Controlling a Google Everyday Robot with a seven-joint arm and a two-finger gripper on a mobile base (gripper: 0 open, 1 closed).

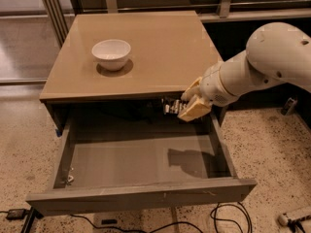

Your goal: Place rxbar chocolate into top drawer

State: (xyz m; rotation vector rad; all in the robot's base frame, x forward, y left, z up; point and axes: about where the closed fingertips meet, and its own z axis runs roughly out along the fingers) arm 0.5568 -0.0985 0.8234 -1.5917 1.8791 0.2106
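Nearest, the top drawer stands pulled fully open, its grey floor bare apart from the arm's shadow at the right. Above its back right corner, just under the edge of the cabinet top, hangs the gripper, jaws closed on the rxbar chocolate, which is held clear of the floor. This looks like the carry-over step; next the bar should be lowered toward the floor and released. Farther back, a white bowl sits on the cabinet top.

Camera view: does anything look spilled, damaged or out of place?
Nothing stands out. The pincer holds the rxbar chocolate over the open top drawer; the white bowl stands upright on the cabinet top.
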